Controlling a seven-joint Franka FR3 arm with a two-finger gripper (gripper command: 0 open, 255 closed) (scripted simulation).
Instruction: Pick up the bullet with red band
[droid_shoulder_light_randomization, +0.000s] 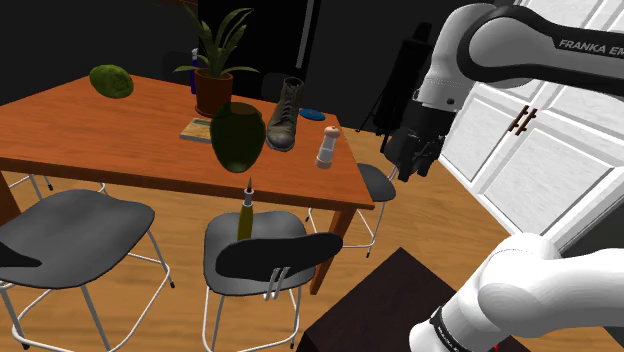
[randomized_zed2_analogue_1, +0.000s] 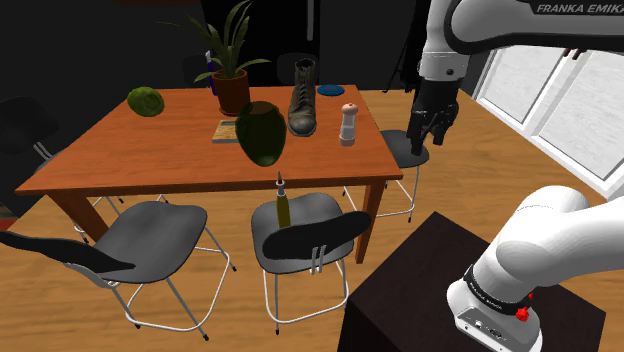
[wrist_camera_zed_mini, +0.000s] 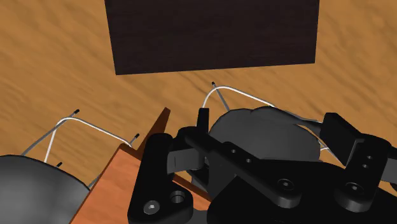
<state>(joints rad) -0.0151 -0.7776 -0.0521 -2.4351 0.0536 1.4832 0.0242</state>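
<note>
The bullet (droid_shoulder_light_randomization: 246, 212) stands upright on the seat of the middle grey chair (droid_shoulder_light_randomization: 262, 245) in front of the table; its body is olive-brass with a dark pointed tip. It also shows in the second exterior view, bullet (randomized_zed2_analogue_1: 282, 205), and I cannot make out a red band on it. My black gripper (droid_shoulder_light_randomization: 408, 160) (randomized_zed2_analogue_1: 426, 132) hangs in the air off the table's end, well away from the bullet, above another chair. In the wrist view my gripper (wrist_camera_zed_mini: 254, 137) is open with nothing between its fingers, over that chair's seat (wrist_camera_zed_mini: 267, 130) and the table's corner (wrist_camera_zed_mini: 143, 168).
The orange-brown table (droid_shoulder_light_randomization: 120, 140) carries a dark green vase (droid_shoulder_light_randomization: 237, 136), a boot (droid_shoulder_light_randomization: 285, 115), a potted plant (droid_shoulder_light_randomization: 214, 85), a pale grinder (droid_shoulder_light_randomization: 327, 147), a green lump (droid_shoulder_light_randomization: 111, 80) and a flat book (droid_shoulder_light_randomization: 196, 130). Grey chairs (droid_shoulder_light_randomization: 70, 235) stand along its front. The dark stand (wrist_camera_zed_mini: 213, 32) lies below.
</note>
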